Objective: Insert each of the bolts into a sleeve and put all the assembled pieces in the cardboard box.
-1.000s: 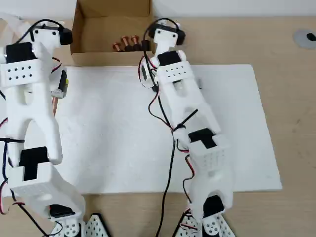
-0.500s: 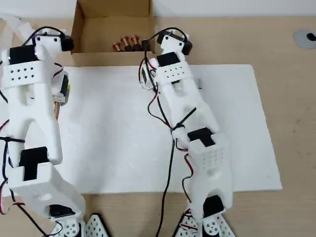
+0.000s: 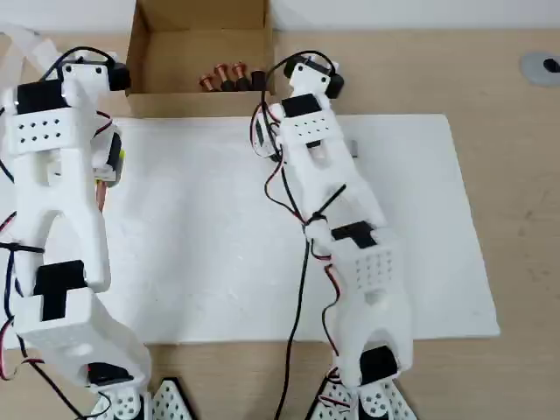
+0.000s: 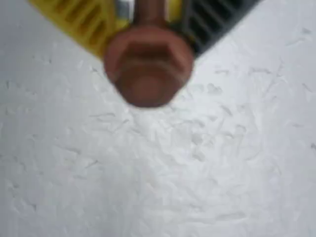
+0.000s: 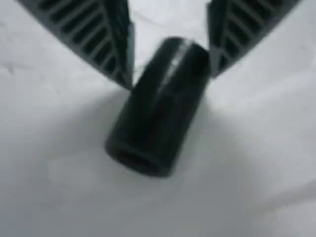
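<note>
Both arms draw back from the cardboard box [image 3: 166, 52] at the 12 o'clock edge of the table. Over the last second the right arm's wrist swings off the box's near wall toward 3 o'clock, uncovering the black end of the assembled pieces [image 3: 229, 79], three by the count of their copper heads, which lie unmoved in the box's 5 o'clock corner. The left arm's wrist slips slightly toward 6 o'clock and then settles along the 9 o'clock edge of the white mat [image 3: 201, 245]. The left gripper [image 4: 148, 29] has its yellow and black jaws clamped on a copper bolt [image 4: 148, 66], whose hexagonal head points at the wrist camera above the mat. The right gripper [image 5: 170, 64] has its dark jaws closed on the far end of a black sleeve [image 5: 153, 118], whose open bore faces that camera, also over the mat. With both halves of another piece now in hand and clear of the box, the work appears to turn from delivery to assembly. The next move likely calls for bringing the two arms together over the mat and lining the bolt's shaft up with the sleeve's bore, where a small tilt could jam the fit
</note>
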